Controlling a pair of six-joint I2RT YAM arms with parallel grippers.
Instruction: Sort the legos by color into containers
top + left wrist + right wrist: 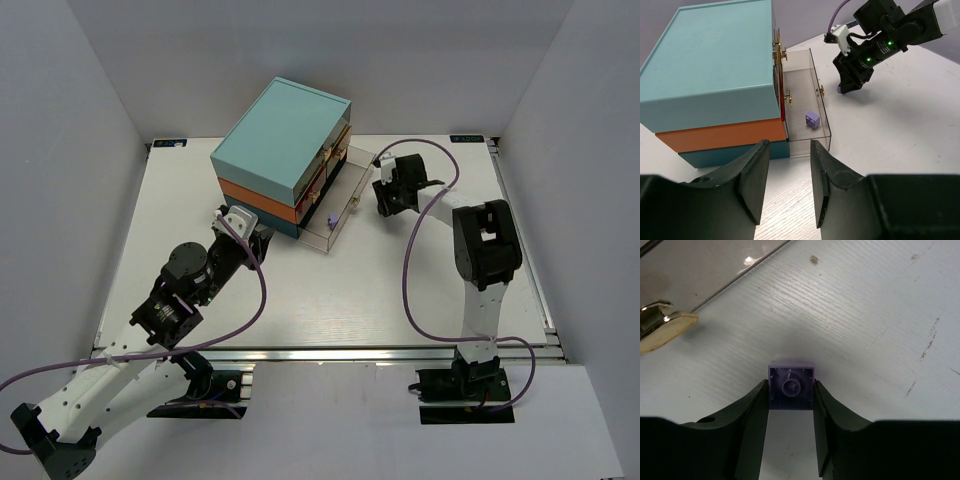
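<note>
A lavender lego (791, 371) lies hollow side up between my right gripper's (791, 395) fingers, which press on both of its sides just above the white table. That gripper (386, 203) hangs right of the chest of containers (281, 148), with its teal, orange and blue layers. The bottom clear drawer (821, 113) is pulled out, and a second lavender lego (812, 119) sits inside it. My left gripper (789, 146) stands open over bare table in front of the chest's corner, holding nothing.
Gold drawer handles (778, 47) stick out of the chest front, and one handle (662, 325) is close to the held lego. Grey walls enclose the white table (350, 290). A purple cable (412, 255) loops beside the right arm.
</note>
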